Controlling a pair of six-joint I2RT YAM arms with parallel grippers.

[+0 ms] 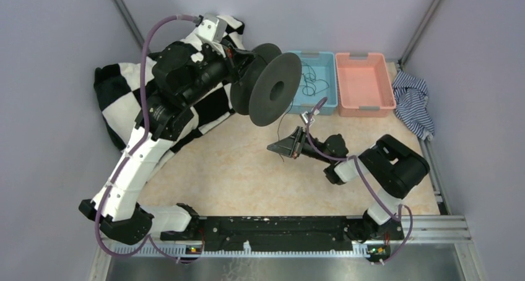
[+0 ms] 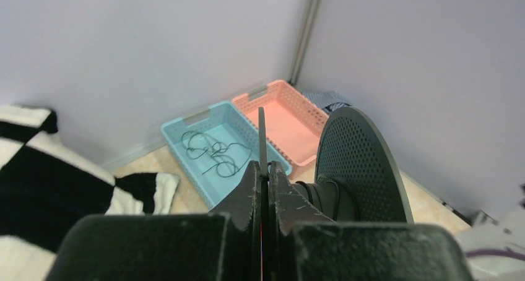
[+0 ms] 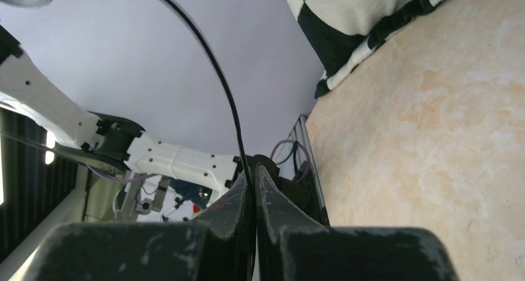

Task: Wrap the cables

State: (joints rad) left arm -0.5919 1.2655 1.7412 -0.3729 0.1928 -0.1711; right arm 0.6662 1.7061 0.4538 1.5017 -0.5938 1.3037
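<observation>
My left gripper (image 1: 242, 63) (image 2: 264, 169) is shut on the thin rear flange of a dark round spool (image 1: 272, 88), held up on edge above the table. The perforated front flange (image 2: 362, 163) shows in the left wrist view, with black cable wound on the core. One thin black cable (image 1: 285, 121) (image 3: 216, 70) runs from the spool down to my right gripper (image 1: 275, 148) (image 3: 252, 172), which is shut on it well above the table. More loose cables (image 1: 311, 81) (image 2: 213, 151) lie tangled in the blue basket (image 1: 328, 98).
A pink basket (image 1: 365, 108) stands right of the blue one at the back. A black-and-white checkered cloth (image 1: 121, 104) lies under the left arm. A striped cloth (image 1: 412, 98) is bunched at the right wall. The frame rail (image 1: 433, 222) runs along the near edge.
</observation>
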